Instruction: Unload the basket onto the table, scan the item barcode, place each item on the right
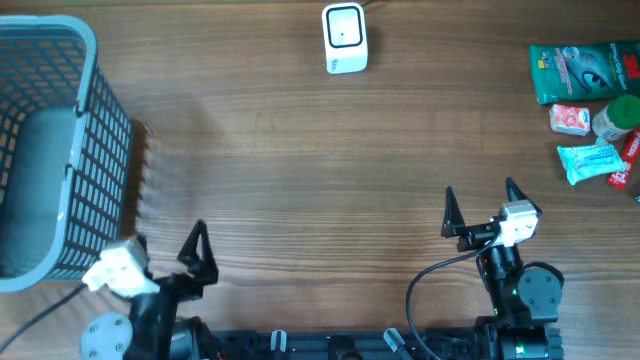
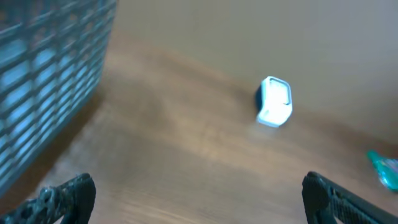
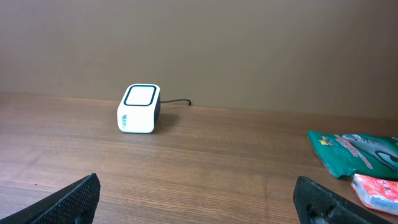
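Note:
The white barcode scanner [image 1: 345, 38] stands at the far middle of the table, its cable leading off behind it. It also shows in the left wrist view [image 2: 273, 101] and the right wrist view [image 3: 139, 109]. The items lie at the far right: a green packet [image 1: 585, 70], a red-and-white packet [image 1: 571, 119] and a light blue packet [image 1: 590, 160]. My left gripper [image 1: 168, 245] is open near the front left, with nothing between its fingers [image 2: 198, 180]. My right gripper [image 1: 481, 192] is open at the front right, also empty [image 3: 198, 180], and well short of the items.
A large grey-blue mesh basket [image 1: 60, 150] fills the left side, close to the left arm. A green-capped bottle [image 1: 615, 118] and a red pack [image 1: 630, 150] lie among the items. The green packet [image 3: 354, 152] and the red-and-white packet [image 3: 376, 190] show at the right of the right wrist view.

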Tool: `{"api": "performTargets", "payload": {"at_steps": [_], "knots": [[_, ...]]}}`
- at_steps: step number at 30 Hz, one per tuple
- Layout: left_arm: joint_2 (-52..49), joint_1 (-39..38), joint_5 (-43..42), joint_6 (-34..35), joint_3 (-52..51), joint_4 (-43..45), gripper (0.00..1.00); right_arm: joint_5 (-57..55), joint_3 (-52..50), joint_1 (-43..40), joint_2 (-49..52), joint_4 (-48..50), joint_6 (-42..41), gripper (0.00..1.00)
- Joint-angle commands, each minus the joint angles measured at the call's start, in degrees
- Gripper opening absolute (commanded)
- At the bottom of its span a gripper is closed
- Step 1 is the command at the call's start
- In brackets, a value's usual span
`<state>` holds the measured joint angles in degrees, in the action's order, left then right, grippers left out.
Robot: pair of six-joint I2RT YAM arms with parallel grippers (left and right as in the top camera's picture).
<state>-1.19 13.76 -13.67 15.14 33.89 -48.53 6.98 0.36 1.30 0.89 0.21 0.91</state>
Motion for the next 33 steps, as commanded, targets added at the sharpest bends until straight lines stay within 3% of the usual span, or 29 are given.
{"api": "performTargets", "payload": {"at_steps": [1, 6, 8, 15, 18, 22, 26, 33], "knots": [[-0.04, -6.54, 1.03, 0.28, -8.11, 10.12, 1.00, -1.20, -0.07, -0.31, -0.68, 0.13, -0.94, 1.00], [0.44, -8.31, 1.31, 0.09, -23.71, 38.36, 1.00, -1.18, -0.07, -0.31, -0.68, 0.11, -0.94, 1.00], [1.01, -8.35, 1.27, 0.09, -28.24, 45.27, 1.00, -1.20, -0.07, -0.31, -0.68, 0.13, -0.92, 1.00], [1.01, -9.75, 1.05, -7.48, -30.27, 40.94, 1.00, -1.20, -0.07, -0.31, -0.68, 0.13, -0.94, 1.00], [1.01, -9.79, 1.05, -7.45, -31.67, 42.40, 1.00, -1.20, -0.07, -0.31, -0.68, 0.11, -0.92, 1.00], [1.01, -9.81, 0.20, -7.45, -33.55, 50.69, 1.00, -1.20, -0.07, -0.31, -0.68, 0.11, -0.92, 1.00], [1.01, -9.86, 0.24, -7.45, -33.55, 45.05, 1.00, -1.20, -0.07, -0.31, -0.68, 0.13, -0.94, 1.00], [1.01, -12.09, 0.42, -8.72, -33.55, 45.07, 1.00, -1.20, -0.07, -0.31, -0.68, 0.11, -0.94, 1.00]]}}
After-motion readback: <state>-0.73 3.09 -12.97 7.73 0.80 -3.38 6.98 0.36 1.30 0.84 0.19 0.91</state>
